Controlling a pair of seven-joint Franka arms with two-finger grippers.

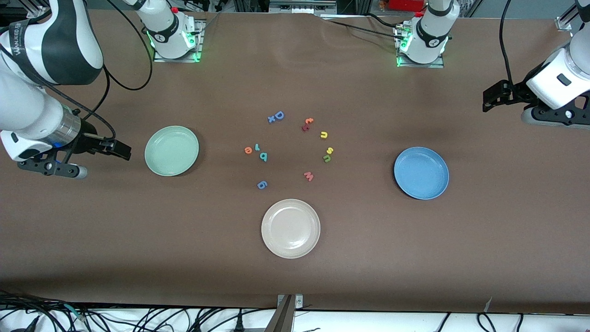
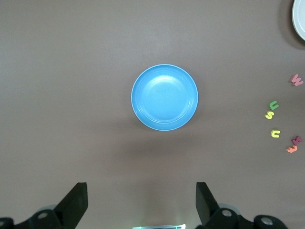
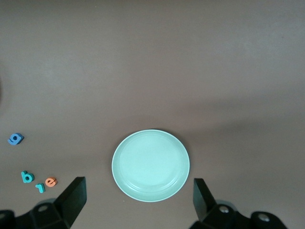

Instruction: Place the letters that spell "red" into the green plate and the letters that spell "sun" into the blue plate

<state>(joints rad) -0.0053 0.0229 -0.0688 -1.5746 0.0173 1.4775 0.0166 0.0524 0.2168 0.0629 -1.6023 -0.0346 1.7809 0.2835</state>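
A: Where did the grippers stand?

B: The right gripper [image 1: 120, 150] hung with its jaws spread and empty over the table at the right arm's end, just beside the green plate [image 1: 171, 151]. The left gripper [image 1: 492, 99] was likewise spread and empty, up at the left arm's end, with the blue plate [image 1: 421, 173] at about seven o'clock from it in the front view.

A: And the letters?

B: All lay on the table between the two plates, none in a plate yet. The orange "e" [image 1: 248, 150], teal "r" [image 1: 257, 146] and teal "d" [image 1: 263, 157] sat at three o'clock from the green plate, so the right arm looked nearer. The yellow "u" [image 1: 324, 134], yellow "s" [image 1: 329, 150] and olive "n" [image 1: 327, 158] sat at nine o'clock from the blue plate, likely the left arm's.

A: Counts?

B: Three plates, counting the cream plate [image 1: 291, 228]. Three letters per word, plus five or so spares: blue "D" [image 1: 279, 115], blue "6" [image 1: 262, 185], pink "w" [image 1: 309, 176].
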